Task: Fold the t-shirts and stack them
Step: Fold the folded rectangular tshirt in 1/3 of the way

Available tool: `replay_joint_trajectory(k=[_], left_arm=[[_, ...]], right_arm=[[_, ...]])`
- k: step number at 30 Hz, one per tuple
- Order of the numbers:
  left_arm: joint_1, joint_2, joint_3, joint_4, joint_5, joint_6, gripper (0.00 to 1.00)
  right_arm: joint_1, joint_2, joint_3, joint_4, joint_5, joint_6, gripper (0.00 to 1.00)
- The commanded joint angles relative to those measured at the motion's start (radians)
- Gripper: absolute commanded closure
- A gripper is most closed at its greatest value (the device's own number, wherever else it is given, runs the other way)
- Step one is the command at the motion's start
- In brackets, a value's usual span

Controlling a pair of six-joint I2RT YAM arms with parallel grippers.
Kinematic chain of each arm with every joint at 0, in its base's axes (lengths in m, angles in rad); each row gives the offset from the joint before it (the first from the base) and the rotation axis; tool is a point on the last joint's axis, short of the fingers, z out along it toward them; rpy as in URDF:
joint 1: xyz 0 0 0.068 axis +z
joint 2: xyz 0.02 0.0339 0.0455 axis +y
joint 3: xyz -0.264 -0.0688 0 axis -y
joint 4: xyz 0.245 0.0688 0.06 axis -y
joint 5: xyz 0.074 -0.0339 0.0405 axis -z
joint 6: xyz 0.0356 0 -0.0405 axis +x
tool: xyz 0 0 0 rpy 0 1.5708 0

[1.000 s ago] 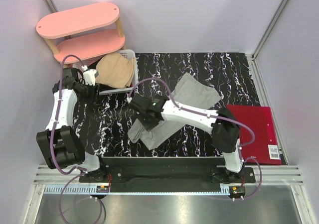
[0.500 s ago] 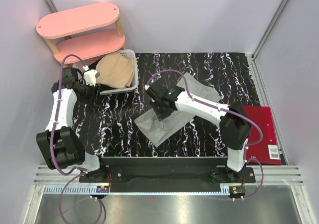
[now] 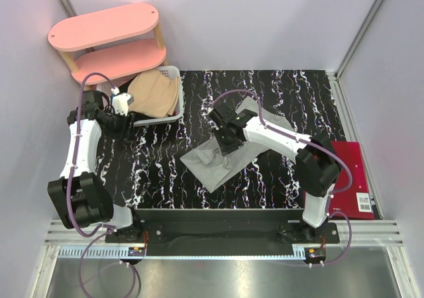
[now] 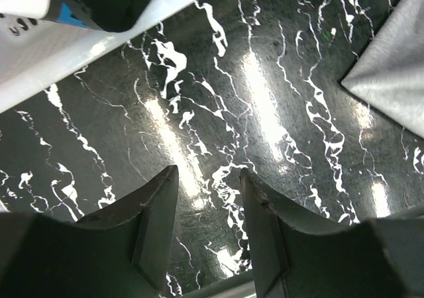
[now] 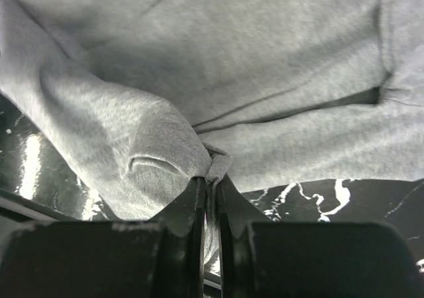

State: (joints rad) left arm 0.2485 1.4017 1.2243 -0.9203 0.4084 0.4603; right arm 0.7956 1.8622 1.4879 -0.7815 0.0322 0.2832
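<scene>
A light heather grey t-shirt [image 3: 228,153] lies partly folded on the black marbled table, and fills the right wrist view [image 5: 218,59]. My right gripper [image 3: 227,139] is shut on a pinched fold of it [image 5: 212,172] and holds that fold lifted over the shirt's middle. A tan-beige t-shirt [image 3: 154,93] lies heaped in the white lattice basket [image 3: 177,116] at the back left. My left gripper [image 3: 121,106] is open and empty beside the basket; its fingers [image 4: 159,232] hang over bare table, with a corner of the grey shirt [image 4: 391,79] to the right.
A pink two-tier shelf [image 3: 109,40] stands at the back left behind the basket. A red folder [image 3: 346,175] lies at the table's right edge. The basket's white wall [image 4: 79,40] shows at the top left of the left wrist view.
My right gripper has carried the grey shirt's fold up and to the right, from the shirt's lower left end over its middle, doubling the shirt. The left arm has hardly moved.
</scene>
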Motion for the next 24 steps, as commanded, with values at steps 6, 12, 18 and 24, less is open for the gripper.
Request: replay_joint_trajectory(k=[6,12,18,24], left_arm=[[-0.018,-0.02,0.049,-0.13,0.139,0.133,0.53],[-0.038,-0.063,0.029,-0.16,0.127,0.181,0.53],[-0.046,-0.072,0.017,-0.169,0.116,0.196,0.53],[-0.067,-0.056,0.037,-0.17,0.113,0.175,0.53]], right_arm=[[-0.096,0.041,-0.041,0.028,0.009,-0.004,0.96],[-0.117,0.12,-0.038,0.039,0.009,0.002,0.86],[-0.164,0.091,-0.063,0.06,0.023,0.017,0.98],[-0.193,0.016,-0.054,0.053,0.029,0.013,0.95]])
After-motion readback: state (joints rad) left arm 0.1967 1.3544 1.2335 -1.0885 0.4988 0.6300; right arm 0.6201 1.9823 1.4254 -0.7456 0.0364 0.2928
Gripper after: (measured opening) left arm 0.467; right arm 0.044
